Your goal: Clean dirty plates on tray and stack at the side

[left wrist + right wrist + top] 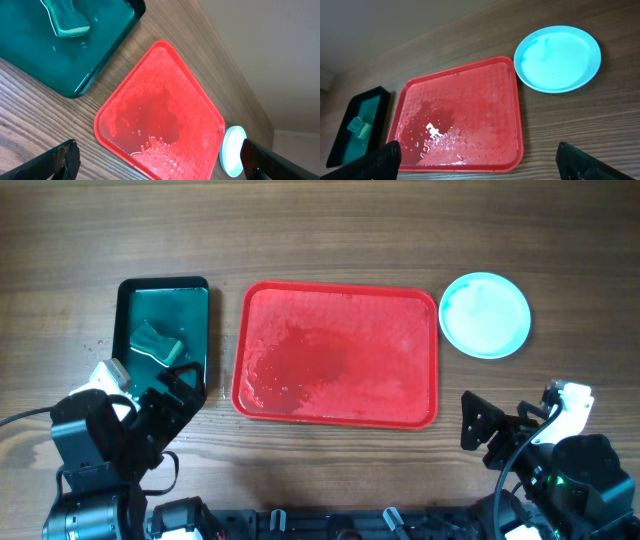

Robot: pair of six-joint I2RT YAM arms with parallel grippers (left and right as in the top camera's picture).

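The red tray (pixel 340 288) lies mid-table with no plates on it; its floor is wet with water drops, as the left wrist view (pixel 160 100) and right wrist view (pixel 465 90) show. A plate stack (pixel 485 314) with a light turquoise plate on top stands on the table to the right of the tray, also seen in the right wrist view (pixel 557 57). Layered rims show in the left wrist view (pixel 231 150). My left gripper (pixel 180 385) is open and empty at the front left. My right gripper (pixel 480 430) is open and empty at the front right.
A dark green narrow tray (pixel 195 310) stands to the left of the red tray, with a green sponge (pixel 155 343) lying in it. Small water drops dot the wood beside it.
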